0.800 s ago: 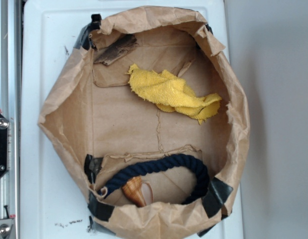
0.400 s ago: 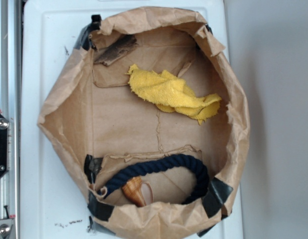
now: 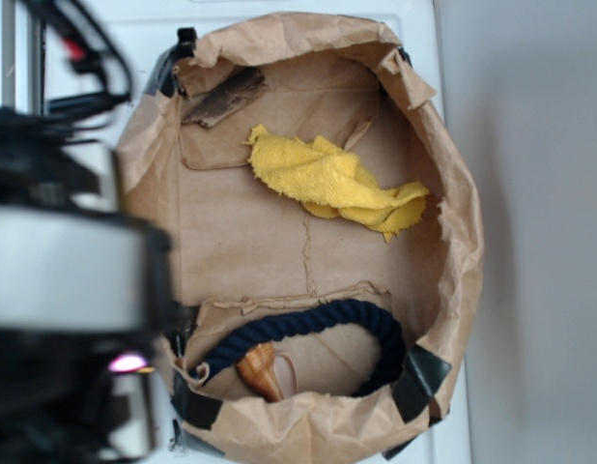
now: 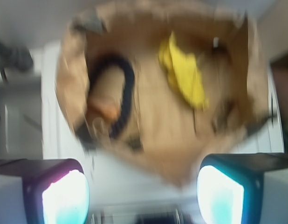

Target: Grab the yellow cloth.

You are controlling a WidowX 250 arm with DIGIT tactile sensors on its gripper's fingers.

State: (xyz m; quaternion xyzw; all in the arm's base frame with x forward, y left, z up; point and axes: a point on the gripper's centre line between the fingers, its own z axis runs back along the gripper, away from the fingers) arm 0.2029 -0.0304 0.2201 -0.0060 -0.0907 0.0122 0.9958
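The yellow cloth lies crumpled on the floor of a brown paper bag, in its upper middle. The blurred wrist view shows the yellow cloth at upper right inside the bag. My gripper is open, its two lit fingers far apart at the bottom corners, with nothing between them. It hovers over the white surface outside the bag, well away from the cloth. In the exterior view only the blurred dark and silver arm shows at the left; the fingers are not visible there.
A thick navy rope curves along the bag's lower part, with a tan-orange shell-shaped object beside it. A dark brown scrap sits in the upper left corner. The bag rests on a white surface, and its walls stand raised.
The arm has swung into the exterior view from the left, now covering the bag's left rim. The cloth, rope and bag have not moved.
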